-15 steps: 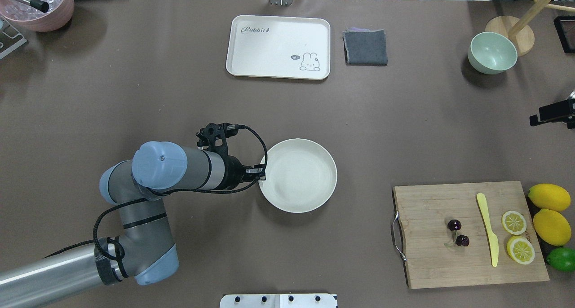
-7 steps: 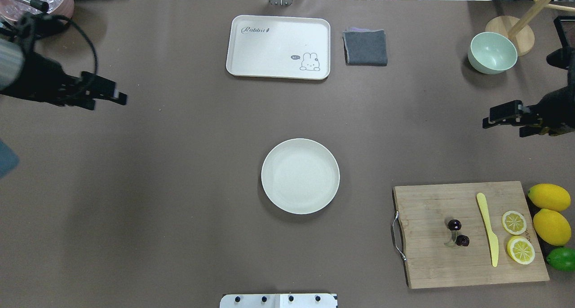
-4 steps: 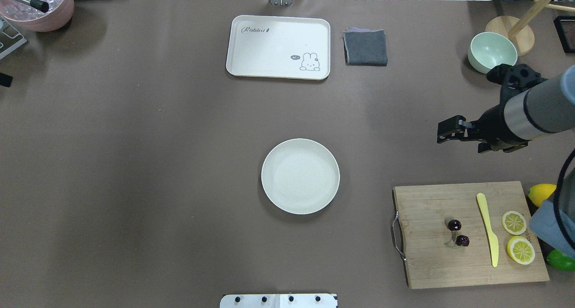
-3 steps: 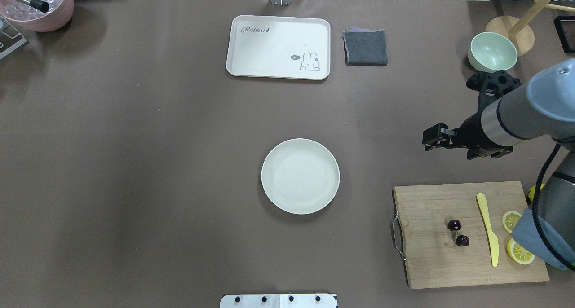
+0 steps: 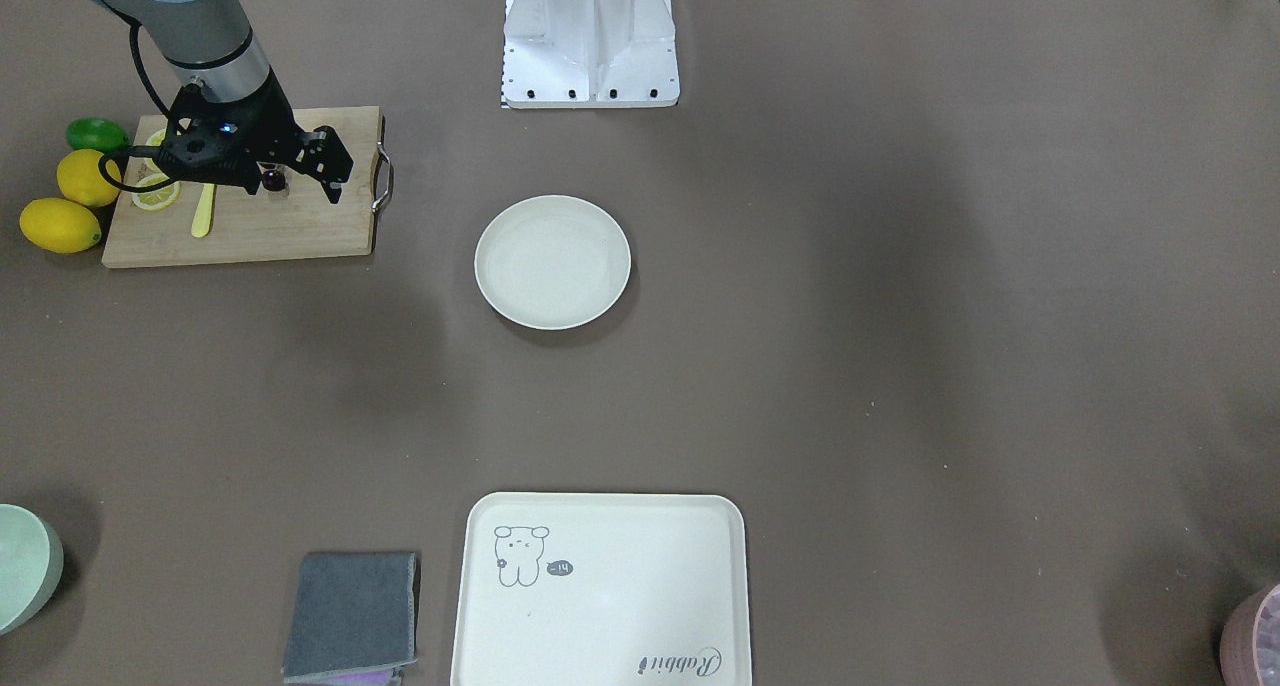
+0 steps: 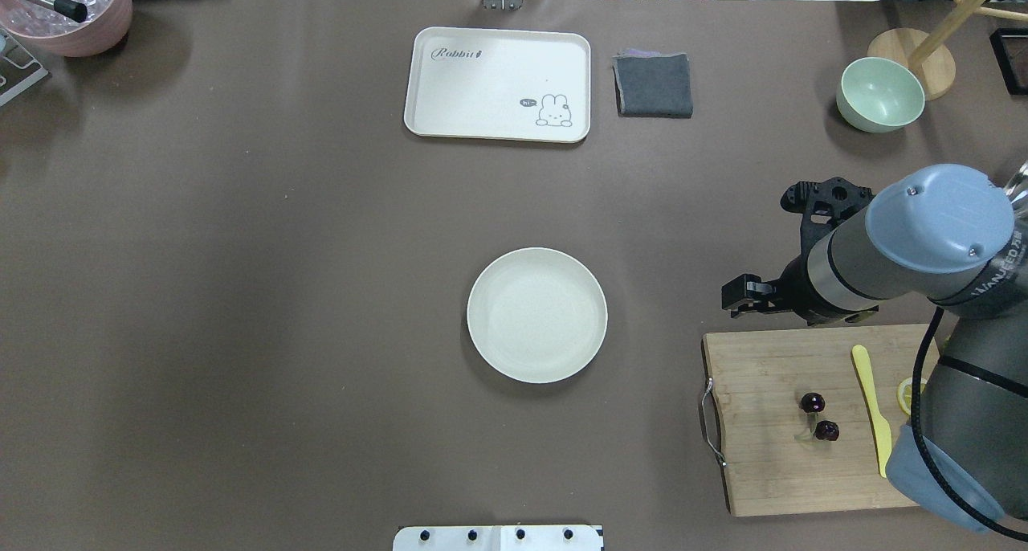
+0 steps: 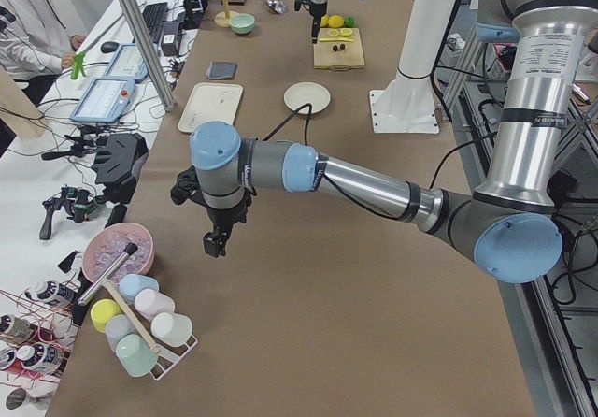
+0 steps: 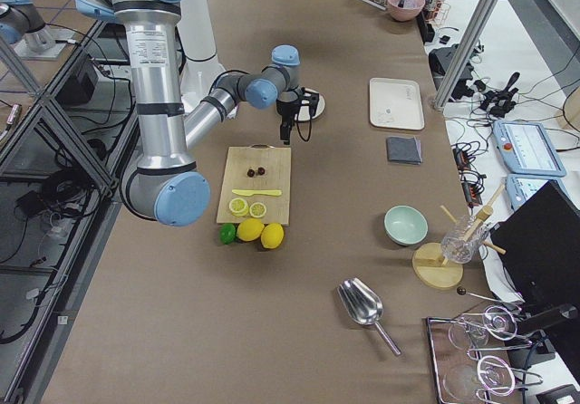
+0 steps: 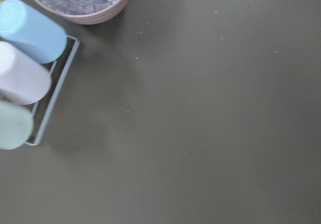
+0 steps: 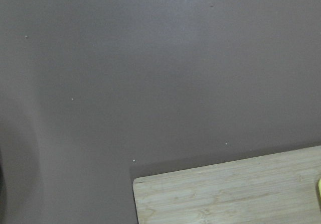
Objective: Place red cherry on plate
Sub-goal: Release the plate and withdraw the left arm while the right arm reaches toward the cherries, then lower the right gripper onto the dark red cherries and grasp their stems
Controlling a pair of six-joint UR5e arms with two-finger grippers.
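The red cherry (image 6: 813,402), a dark pair on thin stems, lies on the wooden cutting board (image 6: 771,471) at the right. The round cream plate (image 6: 536,316) sits bare at mid-table. My right gripper (image 6: 740,296) hovers over the table just past the board's far left corner, up and left of the cherry, and looks open with nothing in it. In the front-facing view the right gripper (image 5: 335,166) partly hides the cherry (image 5: 270,178). My left gripper (image 7: 213,242) shows only in the exterior left view, far from the plate, and I cannot tell its state.
A yellow knife (image 6: 871,406), lemon slices (image 5: 157,194), whole lemons (image 5: 60,224) and a lime (image 5: 95,132) crowd the board's right side. At the far edge stand a cream tray (image 6: 498,83), grey cloth (image 6: 654,84) and green bowl (image 6: 880,94). A pink bowl (image 9: 80,0) and a cup rack (image 9: 50,98) lie under the left wrist.
The left arm let go of the plate's rim and pulled away off the left of the overhead view. The right arm came in from the right and moved toward the board's far left corner.
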